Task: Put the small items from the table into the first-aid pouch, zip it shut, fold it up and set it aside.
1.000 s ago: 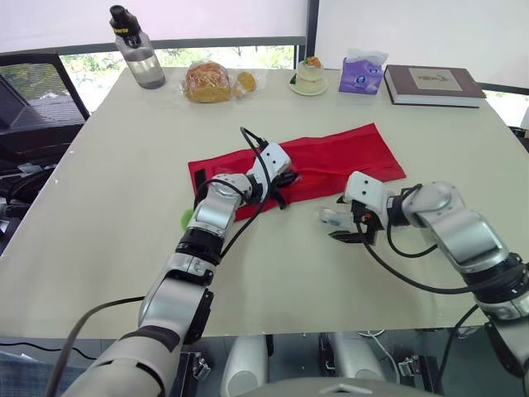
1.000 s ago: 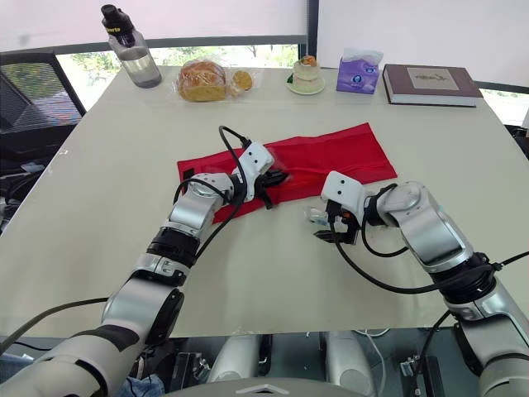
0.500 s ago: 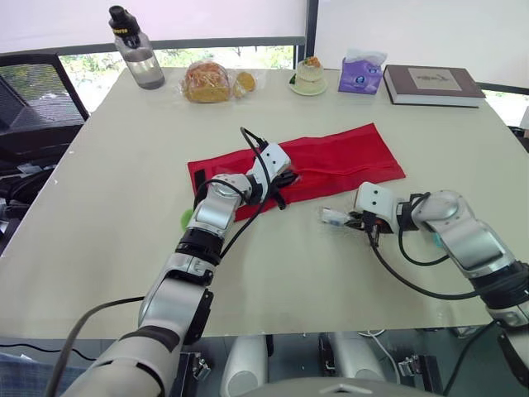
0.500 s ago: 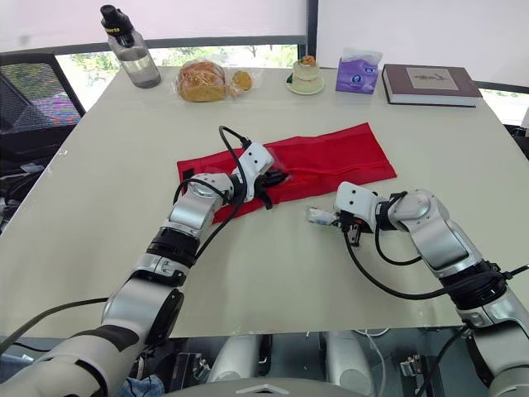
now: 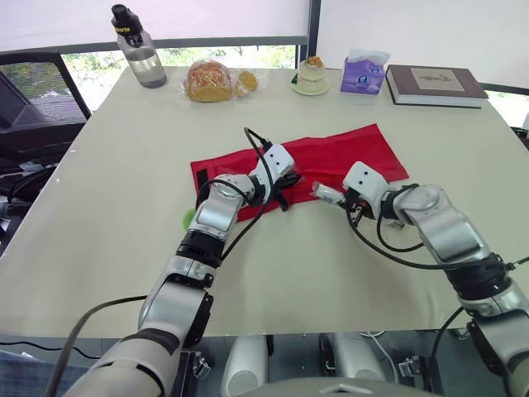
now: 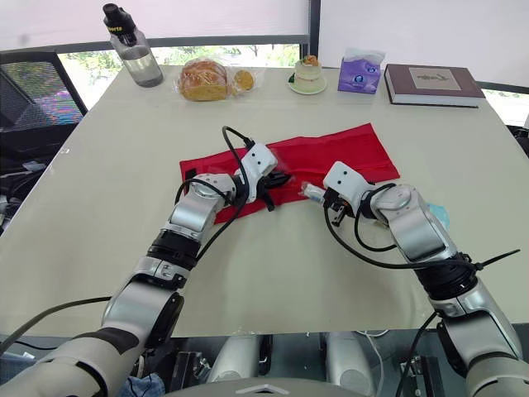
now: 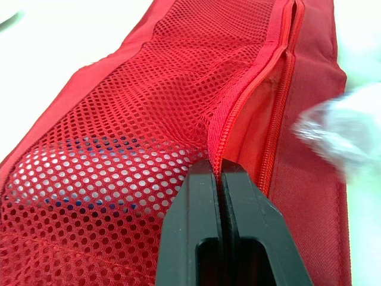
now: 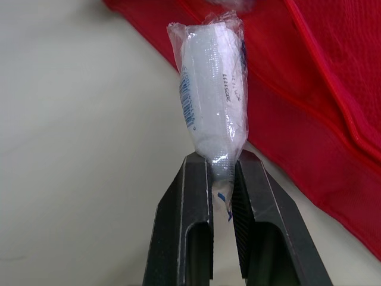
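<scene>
Pouch [image 5: 359, 153] first: it lies unfolded and red across the middle of the counter [image 5: 116, 215], with the zip open along its mesh pocket. The left pincer [image 7: 219, 168] is clenched on the zip edge of that pocket, lifting it so a slit gapes. At the near edge of the pouch, the right pincer [image 8: 222, 161] grasps a wrapped bandage roll [image 8: 213, 89], but only by the thin crimped tail of its plastic wrapper. The roll itself sticks out ahead of the fingertips, its nose reaching the red cloth.

That grip is the weak spot. The film looks slick and the hold is far from the roll's bulk, so the roll may swing, twist or slip out on the way to the slit. The opening looks narrow and hangs on one pinch. If the roll's nose catches the mesh or the zip teeth, it could drag the pouch or pull the edge out of the left pincer. Letting go too early would leave the roll on top of the cloth rather than inside.

A green item [image 5: 187, 218] beside the left arm and a pale blue one [image 6: 439, 215] by the right arm seem to be waiting their turn.
</scene>
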